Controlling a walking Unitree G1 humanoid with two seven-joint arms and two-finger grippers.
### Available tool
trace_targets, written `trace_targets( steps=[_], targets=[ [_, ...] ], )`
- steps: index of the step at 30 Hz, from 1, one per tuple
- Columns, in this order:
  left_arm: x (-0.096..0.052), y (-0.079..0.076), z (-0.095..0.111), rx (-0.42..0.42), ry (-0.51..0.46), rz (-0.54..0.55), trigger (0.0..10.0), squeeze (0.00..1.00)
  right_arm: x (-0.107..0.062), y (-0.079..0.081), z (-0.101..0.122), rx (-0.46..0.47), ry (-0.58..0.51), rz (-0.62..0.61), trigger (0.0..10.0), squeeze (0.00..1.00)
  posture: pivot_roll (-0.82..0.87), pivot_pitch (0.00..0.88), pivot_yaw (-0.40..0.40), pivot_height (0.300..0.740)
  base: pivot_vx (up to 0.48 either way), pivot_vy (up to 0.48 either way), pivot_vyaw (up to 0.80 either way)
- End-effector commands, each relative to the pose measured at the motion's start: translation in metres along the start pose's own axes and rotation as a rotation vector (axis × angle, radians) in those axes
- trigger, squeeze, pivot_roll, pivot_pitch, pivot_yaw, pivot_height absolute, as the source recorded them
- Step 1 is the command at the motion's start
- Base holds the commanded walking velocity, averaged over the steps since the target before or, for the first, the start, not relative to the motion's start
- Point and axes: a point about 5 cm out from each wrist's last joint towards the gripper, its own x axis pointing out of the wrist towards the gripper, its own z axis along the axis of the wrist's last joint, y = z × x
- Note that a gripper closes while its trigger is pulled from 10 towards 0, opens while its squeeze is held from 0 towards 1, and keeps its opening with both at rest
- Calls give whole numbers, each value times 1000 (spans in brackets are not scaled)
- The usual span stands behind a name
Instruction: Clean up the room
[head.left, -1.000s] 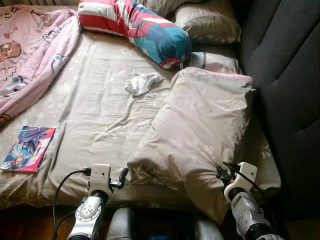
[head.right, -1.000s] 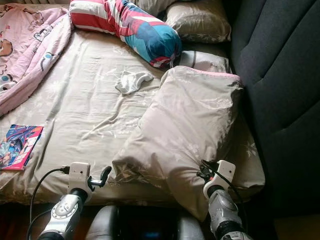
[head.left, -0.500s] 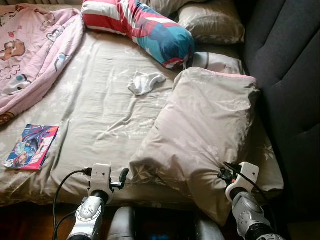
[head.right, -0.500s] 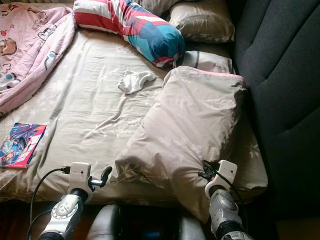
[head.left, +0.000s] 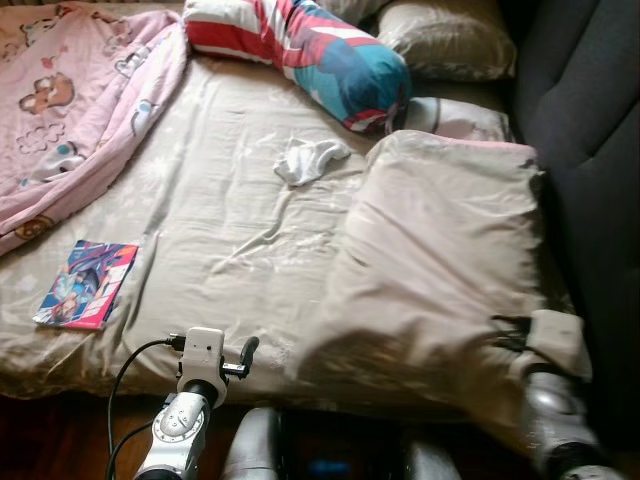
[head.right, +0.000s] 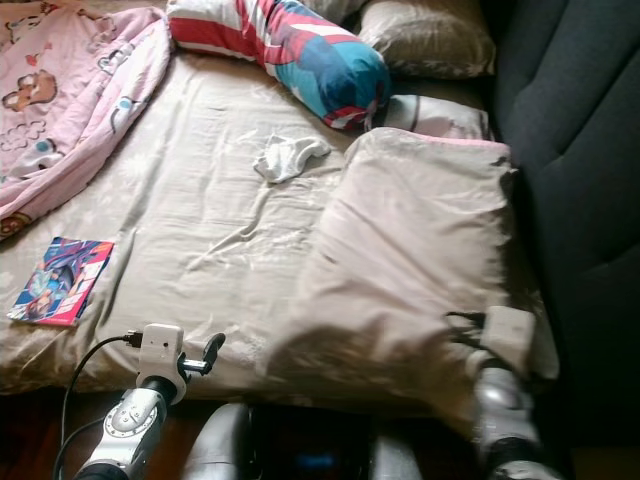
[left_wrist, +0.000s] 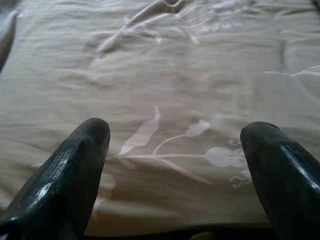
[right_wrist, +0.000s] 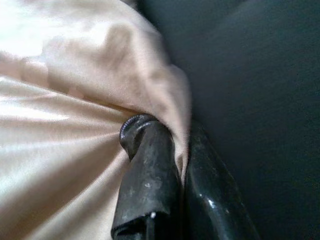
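A big beige pillow (head.left: 440, 250) lies on the right side of the bed, against the dark headboard (head.left: 595, 150). My right gripper (right_wrist: 175, 150) is shut on a pinch of the pillow's fabric at its near right corner (head.left: 505, 325); that arm is blurred. At the bed's near edge my left gripper (left_wrist: 177, 132) is open over the beige sheet (head.left: 230, 230), holding nothing and clear of the pillow. On the sheet lie a small white cloth (head.left: 312, 160) near the middle and a colourful magazine (head.left: 88, 297) at the left.
A pink printed blanket (head.left: 70, 100) is bunched at the far left. A striped red, white and blue bolster (head.left: 310, 50), another beige pillow (head.left: 450, 35) and a small pillow (head.left: 455, 115) lie at the far end. Dark floor runs below the bed's near edge.
My right gripper has moved to the right with the pillow's corner, and the pillow's near end has spread flatter. The whole view has shifted. The left arm has stayed put.
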Motion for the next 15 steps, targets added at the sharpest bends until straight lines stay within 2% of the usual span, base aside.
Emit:
trace_targets(
  steps=[1,4,6,8,9,12,15],
  targets=[
    [-5,0,-10,10,51,-8,10000,0,4,-38,9,5,-63,-191,10000,0,27,223,4,646,0,0,0],
    [-4,-2,-10,10,52,-15,10000,0,3,-60,4,-17,-47,-297,10000,0,21,224,6,646,0,0,0],
    [-4,-3,-10,10,53,-21,10000,0,0,-65,-11,28,32,-307,10000,0,19,224,7,646,0,0,0],
    [-4,-4,-10,9,55,-24,10000,0,-9,-55,-35,98,138,-279,10000,0,19,223,6,646,0,0,0],
    [-4,-4,-10,8,55,-24,10000,0,-9,-54,-37,100,146,-275,10000,0,19,223,6,646,0,0,0],
    [-4,-4,-10,10,59,-26,10000,0,-19,-41,-55,195,241,-269,10000,0,30,222,10,646,0,0,0],
    [-5,-2,-11,11,60,-25,10000,0,-22,-37,-62,202,270,-263,10000,0,39,221,12,646,0,0,0]
  ],
)
